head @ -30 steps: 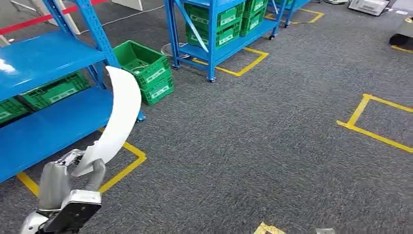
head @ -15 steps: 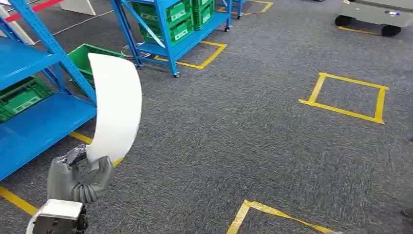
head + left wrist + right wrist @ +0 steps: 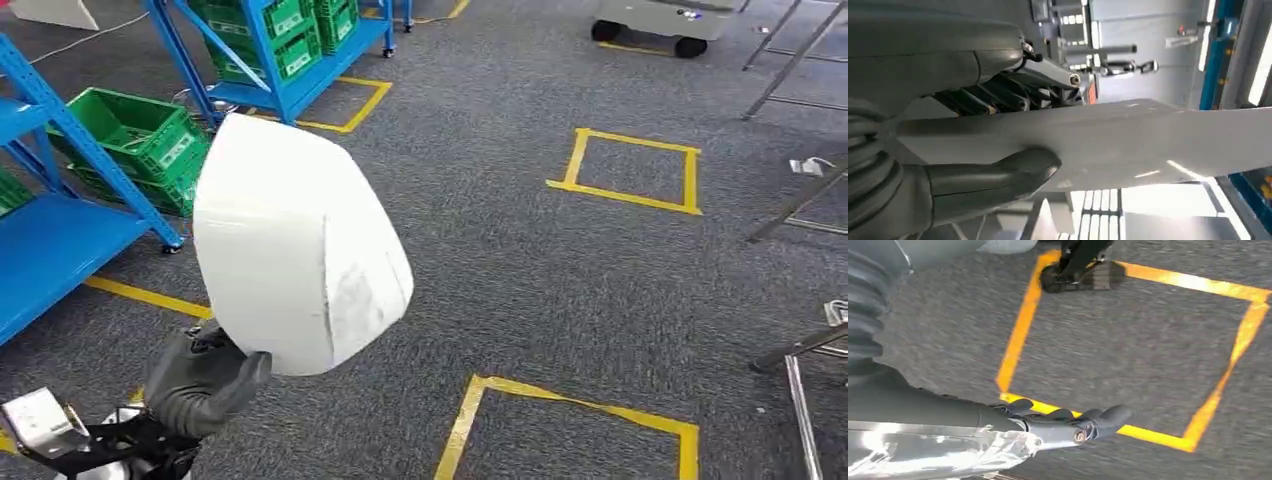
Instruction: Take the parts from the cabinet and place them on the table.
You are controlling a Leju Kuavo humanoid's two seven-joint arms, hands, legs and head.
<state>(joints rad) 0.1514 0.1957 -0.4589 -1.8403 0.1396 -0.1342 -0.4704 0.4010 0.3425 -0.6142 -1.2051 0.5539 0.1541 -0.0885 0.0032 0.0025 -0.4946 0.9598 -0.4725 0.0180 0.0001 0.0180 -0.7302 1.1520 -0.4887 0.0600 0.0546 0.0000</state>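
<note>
Left hand [image 3: 205, 380] gripping curved white part [image 3: 295, 250] — now broad-face to camera, view swung past blue shelving [image 3: 50, 230]

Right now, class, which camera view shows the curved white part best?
The head view: the white part shows whole, held up by the left hand. The left wrist view shows a stretch of it edge-on against the thumb; the right wrist view looks at floor.

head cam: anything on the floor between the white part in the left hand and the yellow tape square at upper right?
Bare grey carpet. In the head view nothing lies between the white part, held by the left hand, and the yellow tape square.
</note>
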